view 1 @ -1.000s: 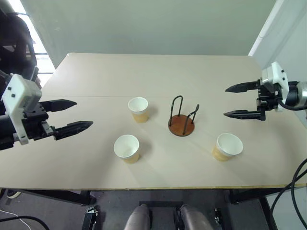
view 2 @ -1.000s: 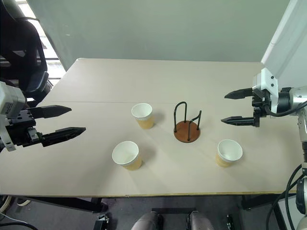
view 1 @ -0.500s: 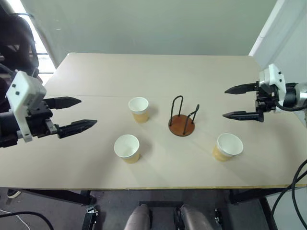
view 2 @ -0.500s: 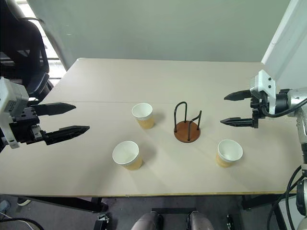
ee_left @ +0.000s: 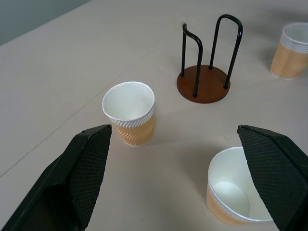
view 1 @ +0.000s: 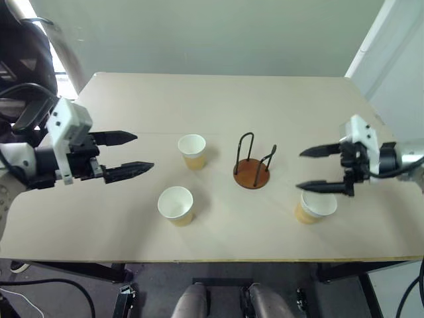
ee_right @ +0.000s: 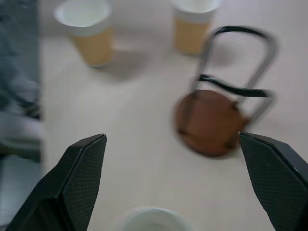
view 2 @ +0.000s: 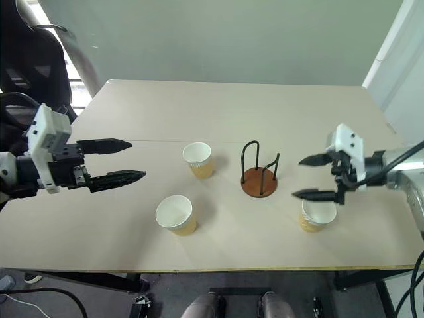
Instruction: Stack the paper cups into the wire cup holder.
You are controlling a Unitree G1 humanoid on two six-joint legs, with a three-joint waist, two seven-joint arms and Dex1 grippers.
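- Holder (view 1: pixel 252 167): centre of frame on the bench (view 1: pixel 218 99); empty, upright. Black wire loops on a round red-brown disc.
- Cups, three: far cup (view 1: pixel 192 151) left of holder; near cup (view 1: pixel 175 205) lower left of centre; right cup (view 1: pixel 315 204) lower right of holder. All upright, mouths up, well apart, none stacked. Tan ribbed walls, white rim and inside.
- Left pincer (view 1: pixel 127 153): left of frame, spread, empty, pointing toward the two left cups; likely lining up a grasp.
- Right pincer (view 1: pixel 313 169): spread, empty, just above the right cup, probably its pick.
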